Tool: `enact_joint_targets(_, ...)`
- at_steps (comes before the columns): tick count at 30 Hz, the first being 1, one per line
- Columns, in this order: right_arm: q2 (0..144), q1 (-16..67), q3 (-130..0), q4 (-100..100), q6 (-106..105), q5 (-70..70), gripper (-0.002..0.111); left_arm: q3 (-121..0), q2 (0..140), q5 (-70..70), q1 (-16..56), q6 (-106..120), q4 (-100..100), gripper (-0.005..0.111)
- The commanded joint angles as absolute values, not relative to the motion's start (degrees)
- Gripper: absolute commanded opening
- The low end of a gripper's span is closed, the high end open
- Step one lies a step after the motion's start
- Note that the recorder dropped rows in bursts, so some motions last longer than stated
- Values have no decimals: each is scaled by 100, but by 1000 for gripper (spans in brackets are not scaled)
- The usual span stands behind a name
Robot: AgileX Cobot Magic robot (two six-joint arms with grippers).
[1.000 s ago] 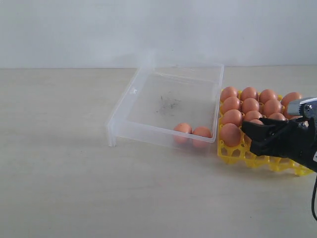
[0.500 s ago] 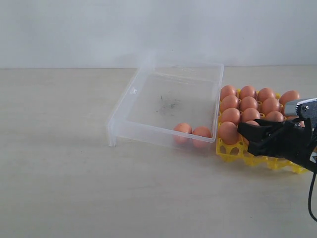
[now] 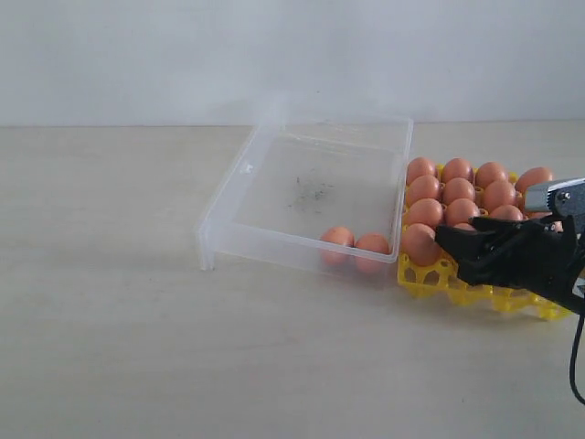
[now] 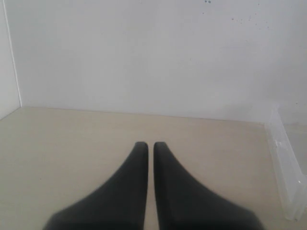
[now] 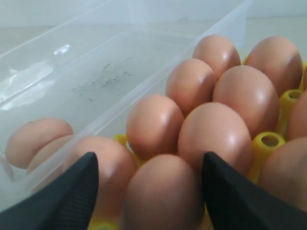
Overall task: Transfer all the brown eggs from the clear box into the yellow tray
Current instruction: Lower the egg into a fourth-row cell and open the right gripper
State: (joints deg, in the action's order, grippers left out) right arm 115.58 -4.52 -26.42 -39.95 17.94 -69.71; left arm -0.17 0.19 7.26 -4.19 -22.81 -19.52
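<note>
As the right arm hangs at the tray's near edge, right gripper [image 5: 148,160]: fingers spread, flanking one egg [image 5: 163,201] seated in a cup.
Left gripper [image 4: 146,143]: fingers pressed together, over the table [image 3: 110,320].
Clear box [image 3: 224,197]: on the table; two brown eggs [image 3: 338,237] in its 5 o'clock corner, side by side.
Yellow tray [image 3: 430,282]: at 3 o'clock of the box, just beside it; other eggs fill its cups.
</note>
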Motion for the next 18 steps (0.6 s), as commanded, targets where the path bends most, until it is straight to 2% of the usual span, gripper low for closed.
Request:
enact_joint_targets(1, 11094, -457, -2603, -3883, 1704, -6996, 58, 0, 0, 737, -399, -2286, -1942, 4)
enact_joint_targets(5, 10443, -457, -2497, -3830, 1734, -6451, 58, 0, 0, 737, -399, -2286, -1942, 4)
enact_joint_targets(7, 10169, -457, -2397, -4048, 2023, -5548, 51, 0, 0, 737, -399, -2286, -1942, 4)
enact_joint_targets(9, 10006, -457, -2300, -4225, 2427, -4998, 32, 0, 0, 737, -399, -2286, -1942, 4)
enact_joint_targets(11, 9996, -457, -2226, -4525, 2804, -5276, 3, 0, 0, 737, -399, -2286, -1942, 4)
enact_joint_targets(13, 10007, -431, -2231, -4947, 3015, -5276, 1, 0, 0, 737, -399, -2286, -1942, 4)
enact_joint_targets(18, 10007, -404, -2231, -4565, 2960, -4820, 0, 0, 0, 737, -399, -2286, -1942, 4)
